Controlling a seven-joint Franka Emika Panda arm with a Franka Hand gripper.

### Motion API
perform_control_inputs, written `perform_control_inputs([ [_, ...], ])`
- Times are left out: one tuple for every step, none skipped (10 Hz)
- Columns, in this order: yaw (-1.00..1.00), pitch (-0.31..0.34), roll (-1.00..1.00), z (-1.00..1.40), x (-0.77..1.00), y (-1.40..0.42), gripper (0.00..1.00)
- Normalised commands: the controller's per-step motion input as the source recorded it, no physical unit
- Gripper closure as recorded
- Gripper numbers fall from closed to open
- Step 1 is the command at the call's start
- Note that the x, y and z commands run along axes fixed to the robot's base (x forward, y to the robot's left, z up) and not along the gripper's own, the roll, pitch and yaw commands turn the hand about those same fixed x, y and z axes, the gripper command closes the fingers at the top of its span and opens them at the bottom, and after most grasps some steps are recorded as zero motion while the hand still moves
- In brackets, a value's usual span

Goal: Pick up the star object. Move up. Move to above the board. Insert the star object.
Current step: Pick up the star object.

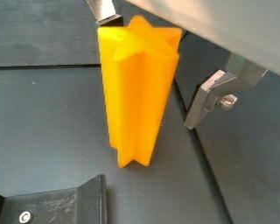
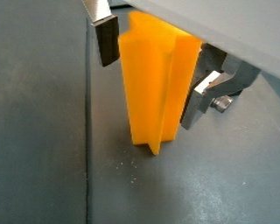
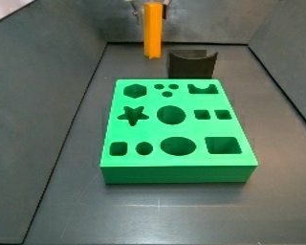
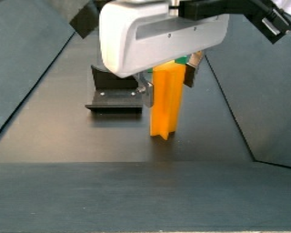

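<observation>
Gripper (image 2: 149,57) straddling the upright star object (image 2: 157,92), fingers apart on either side of its upper part.

In both wrist views the silver fingers (image 1: 206,98) are standing spread, with a visible gap between at least one pad and the orange ridges, so the jaws are released rather than clamped. The star object (image 1: 139,96) is standing vertically with its lower end on the dark floor (image 2: 38,131). In a side view it (image 3: 153,31) is rising behind the far edge of the green board (image 3: 175,129), well apart from the star-shaped hole (image 3: 134,116). The dark fixture (image 3: 191,63) is sitting just beside it, against the board's far edge. In a side view the white gripper body (image 4: 160,41) is covering the prism's top (image 4: 169,100).
</observation>
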Motion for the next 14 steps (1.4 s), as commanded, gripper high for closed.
perform_control_inputs([
  [0.0,-0.021,-0.07,-0.09,0.0,0.0,0.0],
  [0.0,-0.02,-0.1,-0.12,0.0,0.0,0.0],
  [0.0,0.0,-0.01,-0.02,0.0,0.0,0.0],
  [0.0,0.0,0.0,0.0,0.0,0.0,1.0],
  [0.0,0.0,0.0,0.0,0.0,0.0,1.0],
  [0.0,0.0,0.0,0.0,0.0,0.0,1.0],
  [0.0,0.0,0.0,0.0,0.0,0.0,1.0],
  [0.0,0.0,0.0,0.0,0.0,0.0,1.0],
  [0.0,0.0,0.0,0.0,0.0,0.0,1.0],
  [0.0,0.0,0.0,0.0,0.0,0.0,1.0],
  [0.0,0.0,0.0,0.0,0.0,0.0,1.0],
  [0.0,0.0,0.0,0.0,0.0,0.0,1.0],
  [0.0,0.0,0.0,0.0,0.0,0.0,1.0],
  [0.0,0.0,0.0,0.0,0.0,0.0,1.0],
])
